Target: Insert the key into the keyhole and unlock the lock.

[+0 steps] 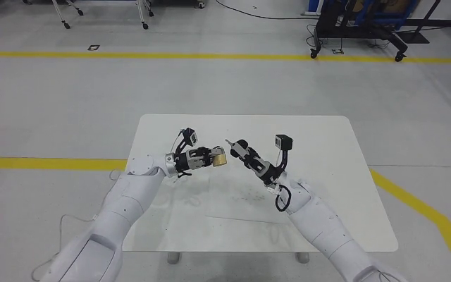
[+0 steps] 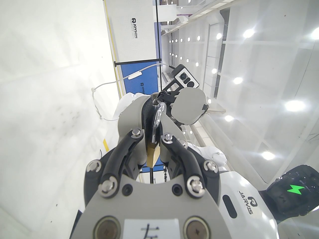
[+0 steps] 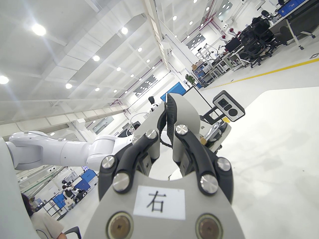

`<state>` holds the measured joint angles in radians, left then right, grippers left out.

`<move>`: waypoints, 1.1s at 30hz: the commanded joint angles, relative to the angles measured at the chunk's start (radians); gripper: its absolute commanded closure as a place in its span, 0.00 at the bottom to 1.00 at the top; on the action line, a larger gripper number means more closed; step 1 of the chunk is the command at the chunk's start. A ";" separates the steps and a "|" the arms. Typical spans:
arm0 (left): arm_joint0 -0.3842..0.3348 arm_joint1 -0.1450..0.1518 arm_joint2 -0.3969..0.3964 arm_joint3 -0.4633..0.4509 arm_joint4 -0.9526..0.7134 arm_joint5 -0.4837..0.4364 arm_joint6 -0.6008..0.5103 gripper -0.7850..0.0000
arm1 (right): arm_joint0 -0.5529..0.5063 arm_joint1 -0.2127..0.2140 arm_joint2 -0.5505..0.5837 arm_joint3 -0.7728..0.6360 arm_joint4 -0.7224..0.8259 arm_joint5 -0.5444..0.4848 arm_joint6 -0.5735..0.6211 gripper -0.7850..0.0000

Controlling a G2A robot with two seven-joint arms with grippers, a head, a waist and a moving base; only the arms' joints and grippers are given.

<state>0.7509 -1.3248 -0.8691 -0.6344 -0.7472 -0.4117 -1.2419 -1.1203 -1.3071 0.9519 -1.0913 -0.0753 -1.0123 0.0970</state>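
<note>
Left gripper (image 1: 208, 156) jaws were clamped on the brass lock (image 2: 152, 154), held above the surface (image 1: 317, 141); right gripper (image 1: 237, 148) jaws pinched the key (image 1: 228, 143), tip just beside the lock, aimed past it, looked not yet lined up

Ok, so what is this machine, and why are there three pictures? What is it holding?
It is a robot with two arms. One picture looks down from above its arms at a white table. The other two come from little cameras on each wrist, so you see each arm's grabbing part up close. The left gripper is shut on a brass padlock, held up off the table. The right gripper is shut on a thin key, which is hard to see, near the padlock.
</note>
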 commanded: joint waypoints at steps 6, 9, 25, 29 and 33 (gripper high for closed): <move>0.000 0.000 0.000 0.000 0.000 0.000 0.000 1.00 | 0.000 0.000 0.000 0.000 0.000 0.000 0.000 1.00; 0.000 0.000 0.000 0.000 0.000 0.000 0.000 1.00 | 0.000 0.000 0.000 0.000 0.000 0.000 0.000 1.00; -0.005 -0.026 0.036 -0.090 0.026 0.395 0.205 1.00 | -0.249 0.051 0.158 -0.329 0.137 0.340 0.114 1.00; -0.011 -0.027 0.038 -0.091 0.036 0.398 0.214 1.00 | -0.272 0.058 0.175 -0.367 0.166 0.381 0.161 1.00; -0.011 -0.027 0.038 -0.091 0.036 0.398 0.214 1.00 | -0.272 0.058 0.175 -0.367 0.166 0.381 0.161 1.00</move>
<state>0.7402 -1.3520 -0.8310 -0.7255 -0.7109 -0.0137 -1.0275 -1.3924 -1.2493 1.1267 -1.4583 0.0906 -0.6315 0.2576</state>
